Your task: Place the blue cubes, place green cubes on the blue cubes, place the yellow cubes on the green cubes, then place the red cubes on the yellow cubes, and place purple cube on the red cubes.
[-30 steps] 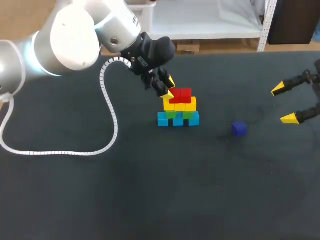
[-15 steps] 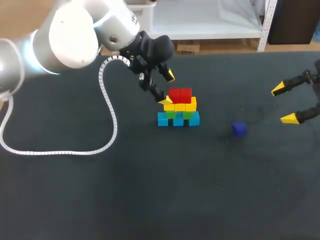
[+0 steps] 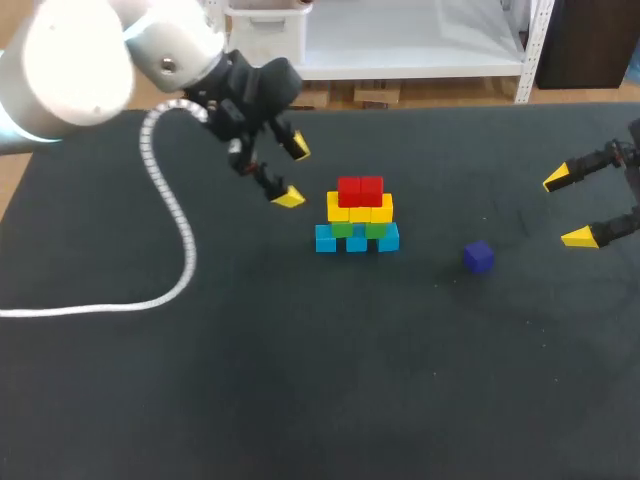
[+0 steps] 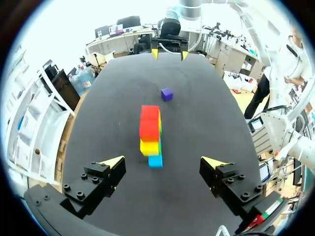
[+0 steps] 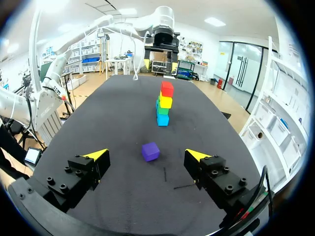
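Plainly, the small purple cube [image 3: 479, 257] lies apart, between the stepped coloured-cube stack [image 3: 357, 215] and my wide-spread, empty right gripper [image 3: 568, 208], while my left gripper [image 3: 293, 172] gapes empty left of that stack.

Your bench [image 3: 320, 400] reads dark and matte under even overhead light, no glare on it. Soft, faint shadows hug the purple cube [image 3: 479, 257] and the cube stack [image 3: 357, 215]. The left arm [image 3: 75, 65] shell blows out white. In the left wrist view, the far end washes out bright.
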You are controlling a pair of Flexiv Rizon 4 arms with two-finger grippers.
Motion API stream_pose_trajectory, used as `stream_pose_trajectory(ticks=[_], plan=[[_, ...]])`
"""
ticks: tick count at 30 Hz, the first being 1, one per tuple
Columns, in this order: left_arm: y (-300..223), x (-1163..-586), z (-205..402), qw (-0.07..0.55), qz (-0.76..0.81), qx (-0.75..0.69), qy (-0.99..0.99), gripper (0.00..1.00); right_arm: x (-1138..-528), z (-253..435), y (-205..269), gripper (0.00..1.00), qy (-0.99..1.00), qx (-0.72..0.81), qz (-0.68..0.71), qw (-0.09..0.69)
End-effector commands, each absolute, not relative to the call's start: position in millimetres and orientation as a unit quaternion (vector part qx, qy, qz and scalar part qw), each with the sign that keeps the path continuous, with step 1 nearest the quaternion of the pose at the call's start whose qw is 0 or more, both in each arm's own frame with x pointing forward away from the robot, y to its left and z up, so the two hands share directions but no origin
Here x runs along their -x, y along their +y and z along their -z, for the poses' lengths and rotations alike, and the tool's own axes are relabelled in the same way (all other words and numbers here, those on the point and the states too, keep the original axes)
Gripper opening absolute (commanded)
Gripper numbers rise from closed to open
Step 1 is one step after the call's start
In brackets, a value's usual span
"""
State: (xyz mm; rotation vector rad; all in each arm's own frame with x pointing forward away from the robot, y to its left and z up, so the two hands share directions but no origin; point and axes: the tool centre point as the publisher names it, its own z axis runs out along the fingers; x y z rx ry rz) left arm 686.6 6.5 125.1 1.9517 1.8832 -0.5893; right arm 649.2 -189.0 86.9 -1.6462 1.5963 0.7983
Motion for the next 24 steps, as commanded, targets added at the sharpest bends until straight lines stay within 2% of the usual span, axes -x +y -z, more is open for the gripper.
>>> stream_pose_trajectory(ticks=[1,15,24], plan=[[44.0,-649.3,-136.7,0.204,0.196,-0.681,0.676,1.0,-649.4,-86.7,-188.8,1.0,0.616,0.635,-0.308,0.35],[103.7,-628.1,-146.2,0.228,0.233,-0.682,0.655,1.0,-649.4,-86.7,-188.8,1.0,0.616,0.635,-0.308,0.35],[121.1,-622.6,-150.0,0.214,0.244,-0.708,0.627,1.0,-649.4,-86.7,-188.8,1.0,0.616,0.635,-0.308,0.35]])
